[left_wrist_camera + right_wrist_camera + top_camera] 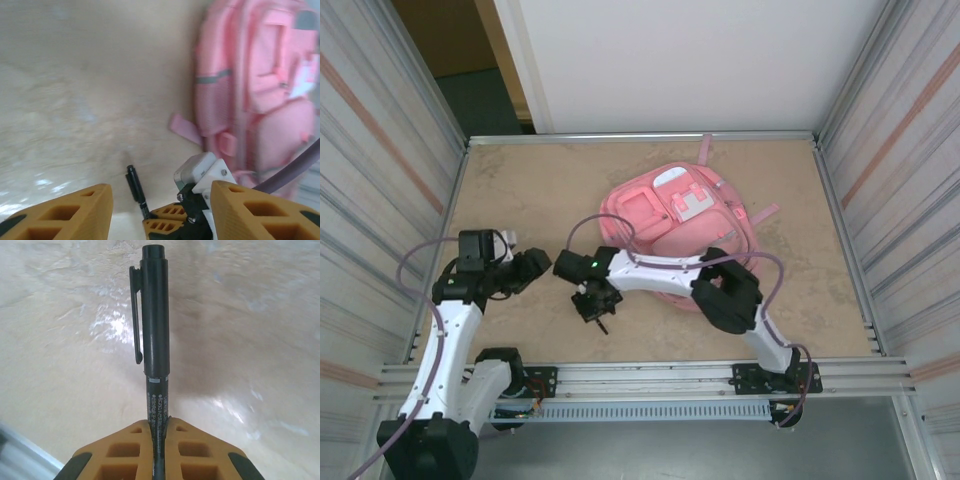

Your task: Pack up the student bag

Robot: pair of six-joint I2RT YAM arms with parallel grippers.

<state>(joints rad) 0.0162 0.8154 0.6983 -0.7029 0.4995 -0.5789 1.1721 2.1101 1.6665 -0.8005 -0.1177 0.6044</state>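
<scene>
- The student bag (685,225) lies flat on the table (520,180) with its front pockets facing up. From above I cannot make out an open zip or mouth, so my first worry is carrying something over with nowhere to put it.
- My right gripper (157,426) is pinching a black pen (155,315) by the lower end of its barrel, just off the bag's near left corner. The capped end with the clip sticks out well past the fingers. With so little barrel in the pinch, I judge the pen may pivot or slip out if I swing fast or knock it.
- I cannot tell how high the pen hangs over the table beside the bag. Pushing down blindly from here could jam the capped end and lever the pen out of the grip.
- The right arm (660,275) lies across the bag's near edge. A careless lift or turn could drag the soft fabric and shift the bag, or catch the loose pink strap (185,129) at the bag's side.
- My left gripper (530,265) is about half open and holds nothing. It sits further out from the bag than the right one and faces it. The two are near each other, so driving both toward the bag at once risks a collision.
- If the pen meets a closed pocket, I expect it to skid off the fabric and roll away from the bag.
</scene>
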